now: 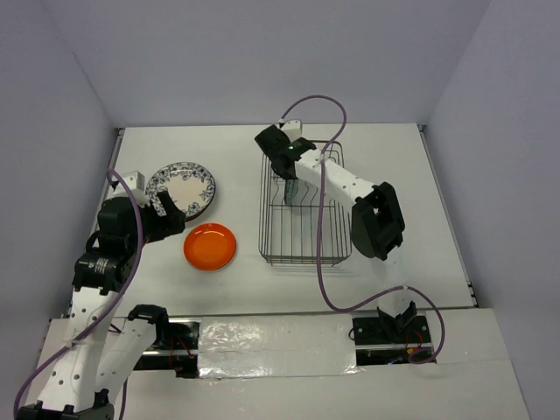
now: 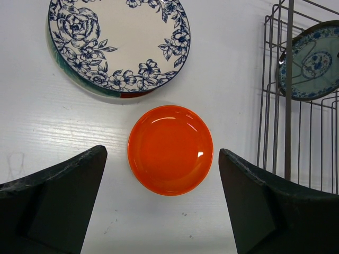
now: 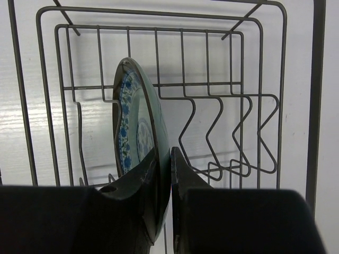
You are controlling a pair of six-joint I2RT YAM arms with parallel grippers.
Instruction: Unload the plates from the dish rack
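The dark wire dish rack (image 1: 302, 229) stands right of centre. A small teal plate with blue pattern (image 3: 132, 132) stands upright in it. My right gripper (image 1: 290, 185) reaches into the rack from above and is shut on that plate's rim, one finger on each face (image 3: 168, 164). The plate also shows in the left wrist view (image 2: 312, 58). A plain orange plate (image 1: 210, 246) lies flat on the table. A white plate with dark-blue floral rim (image 1: 181, 187) lies on a stack; teal and red edges peek from under it (image 2: 122, 95). My left gripper (image 1: 171, 213) is open and empty above the table near the orange plate (image 2: 170, 150).
The rack's other slots (image 3: 222, 121) hold nothing visible. The rack's left side (image 2: 288, 106) stands close to the right of the orange plate. The right arm's purple cable (image 1: 320, 236) drapes over the rack. Grey walls enclose the white table (image 1: 394, 175).
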